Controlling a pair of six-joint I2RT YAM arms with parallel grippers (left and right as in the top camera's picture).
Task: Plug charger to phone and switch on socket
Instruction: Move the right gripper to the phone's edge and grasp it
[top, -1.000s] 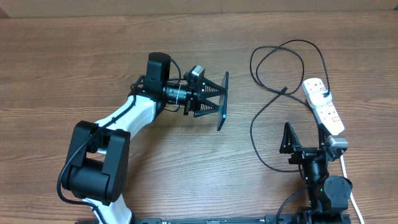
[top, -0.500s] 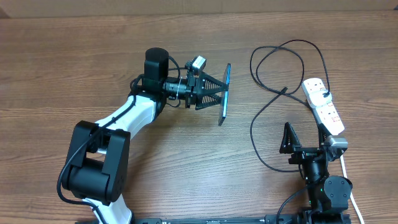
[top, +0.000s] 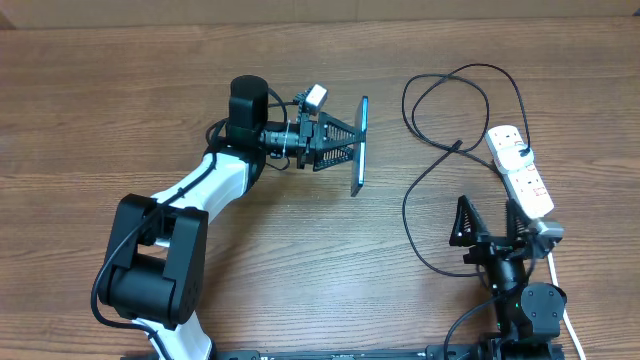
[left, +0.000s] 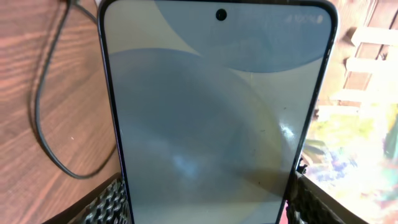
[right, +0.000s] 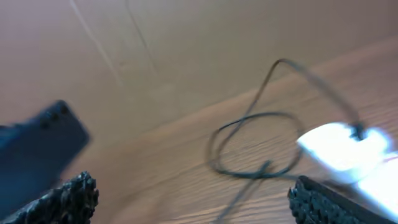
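My left gripper (top: 350, 143) is shut on the phone (top: 361, 146) and holds it on edge above the table's middle. In the left wrist view the phone's pale blue screen (left: 214, 118) fills the frame between both fingers (left: 205, 211). The black charger cable (top: 432, 170) lies in loops on the right, running to the white socket strip (top: 520, 168). My right gripper (top: 490, 225) is open and empty at the near right. In the blurred right wrist view its fingers (right: 193, 199) frame the cable loop (right: 255, 146), the socket (right: 345, 149) and the phone (right: 37, 149).
The socket's white cord (top: 553, 270) runs toward the near right edge beside the right arm base. A brown wall (top: 320, 10) stands along the table's far edge. The left arm's white link (top: 205, 195) stretches across the left half.
The left gripper has turned and lifted the phone, shifting it slightly farther back and more edge-on. The right gripper has tilted a little and its view is blurred with motion.
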